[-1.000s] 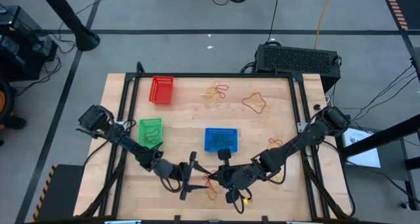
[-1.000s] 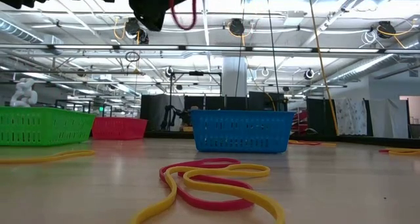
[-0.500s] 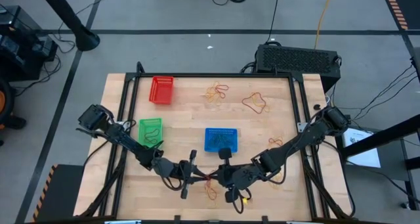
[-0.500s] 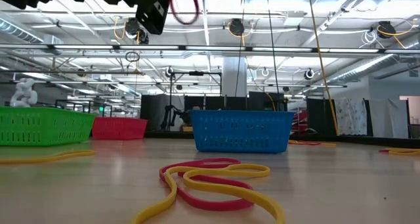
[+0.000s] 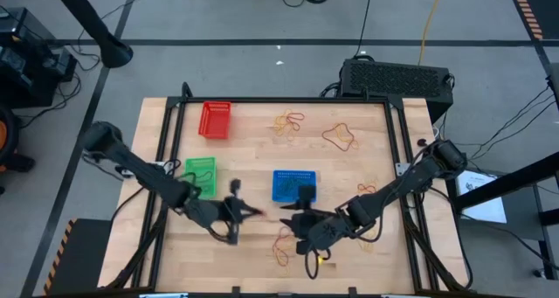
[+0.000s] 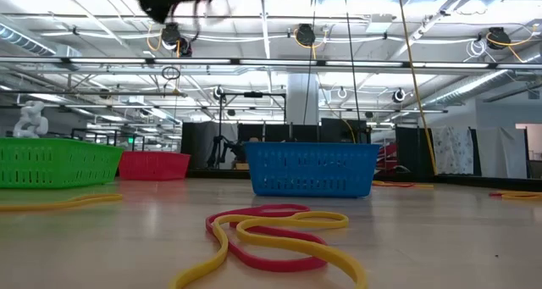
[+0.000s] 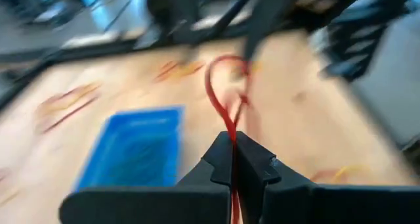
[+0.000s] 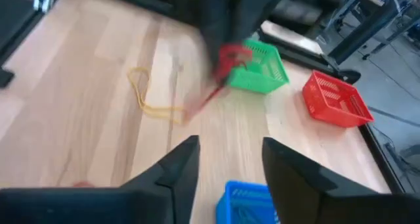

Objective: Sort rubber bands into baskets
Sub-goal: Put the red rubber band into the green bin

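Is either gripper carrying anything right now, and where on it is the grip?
The left gripper pinches a red rubber band at one end of its loop; the rest hangs free. The right gripper is open and holds nothing.

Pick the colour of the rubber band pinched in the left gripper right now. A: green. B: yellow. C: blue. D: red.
D: the left wrist view shows the left gripper shut on a red rubber band that loops up from between its fingers, above the wooden table.
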`<state>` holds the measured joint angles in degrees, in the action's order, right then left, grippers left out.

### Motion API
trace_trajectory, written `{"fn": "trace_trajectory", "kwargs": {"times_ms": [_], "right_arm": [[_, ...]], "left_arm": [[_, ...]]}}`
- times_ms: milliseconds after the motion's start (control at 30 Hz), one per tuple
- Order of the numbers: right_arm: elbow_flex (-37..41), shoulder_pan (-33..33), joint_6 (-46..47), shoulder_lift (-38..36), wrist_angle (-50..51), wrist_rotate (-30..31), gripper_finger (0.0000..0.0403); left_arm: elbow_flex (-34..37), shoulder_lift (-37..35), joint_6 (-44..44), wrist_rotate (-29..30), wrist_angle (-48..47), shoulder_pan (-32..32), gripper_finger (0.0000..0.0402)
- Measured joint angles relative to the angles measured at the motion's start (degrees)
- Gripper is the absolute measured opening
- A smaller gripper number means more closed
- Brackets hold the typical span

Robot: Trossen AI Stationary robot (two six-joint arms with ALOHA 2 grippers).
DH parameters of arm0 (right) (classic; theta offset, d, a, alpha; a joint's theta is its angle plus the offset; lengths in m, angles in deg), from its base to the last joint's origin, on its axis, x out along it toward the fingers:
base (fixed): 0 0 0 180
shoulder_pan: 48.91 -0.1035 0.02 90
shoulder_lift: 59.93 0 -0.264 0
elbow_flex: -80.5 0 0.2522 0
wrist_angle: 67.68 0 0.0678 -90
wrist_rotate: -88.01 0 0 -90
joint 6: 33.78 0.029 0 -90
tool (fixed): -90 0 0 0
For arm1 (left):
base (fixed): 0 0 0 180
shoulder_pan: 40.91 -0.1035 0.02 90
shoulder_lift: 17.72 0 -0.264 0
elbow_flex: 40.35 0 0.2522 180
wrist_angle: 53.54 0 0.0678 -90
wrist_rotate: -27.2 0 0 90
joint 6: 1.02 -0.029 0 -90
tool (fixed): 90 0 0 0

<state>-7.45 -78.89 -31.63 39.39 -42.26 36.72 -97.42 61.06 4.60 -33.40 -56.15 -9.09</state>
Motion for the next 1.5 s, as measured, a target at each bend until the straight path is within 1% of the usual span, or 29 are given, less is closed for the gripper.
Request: {"fn": "trace_trajectory", "kwargs": {"times_ms": [133,233,333,400,433,500,633,667,733,800,900,1167,1300,1400,1500], "right_arm": [[0.00,-0.19,2.42,-0.22,3.17,-0.03,0.0176],[0.00,-0.11,3.04,-0.22,4.57,-0.05,0.0180],[0.00,0.03,2.96,-0.22,4.47,-0.01,0.0180],[0.00,0.19,2.65,-0.22,4.31,-0.01,0.0180],[0.00,0.27,2.29,-0.22,4.07,-0.01,0.0180],[0.00,0.41,1.67,-0.22,3.88,0.01,0.0180],[0.00,0.66,1.60,-0.22,3.93,0.01,0.0180],[0.00,0.68,1.60,-0.22,3.93,0.01,0.0180],[0.00,0.68,1.54,-0.22,4.02,0.00,0.0180],[0.00,0.66,1.57,-0.22,4.12,-0.01,0.0180],[0.00,0.64,1.73,-0.22,4.21,-0.03,0.0180],[0.00,0.64,1.84,-0.22,4.13,-0.03,0.0180],[0.00,0.64,1.83,-0.22,4.15,-0.03,0.0180],[0.00,0.64,1.77,-0.22,4.13,-0.03,0.0180],[0.00,0.64,1.75,-0.22,4.13,-0.03,0.0180]], "left_arm": [[0.00,-8.85,6.59,8.64,-21.39,-1.27,0.0005],[-0.01,-14.41,11.85,13.53,-36.38,-3.83,0.0005],[-0.02,-18.74,13.57,16.84,-47.41,-9.08,0.0005],[0.00,-20.66,13.61,17.11,-52.35,-13.98,0.0005],[-0.01,-21.38,13.62,16.38,-54.42,-16.72,0.0005],[0.00,-22.33,13.86,11.91,-57.80,-22.09,0.0005],[0.00,-22.55,18.67,-3.66,-65.87,-29.98,0.0005],[0.09,-22.54,20.16,-6.73,-67.86,-31.22,0.0005],[0.82,-22.36,23.32,-10.76,-70.60,-32.79,0.0004],[1.83,-22.30,25.64,-12.81,-72.77,-33.47,0.0004],[3.28,-22.11,27.13,-14.09,-73.64,-33.73,0.0005],[6.90,-21.90,27.11,-20.64,-69.54,-33.68,0.0024],[7.17,-21.91,27.58,-23.12,-68.73,-33.66,0.0038],[7.17,-21.90,29.99,-23.82,-68.86,-33.68,0.0054],[7.17,-21.90,30.11,-23.82,-68.86,-33.68,0.0072]]}}
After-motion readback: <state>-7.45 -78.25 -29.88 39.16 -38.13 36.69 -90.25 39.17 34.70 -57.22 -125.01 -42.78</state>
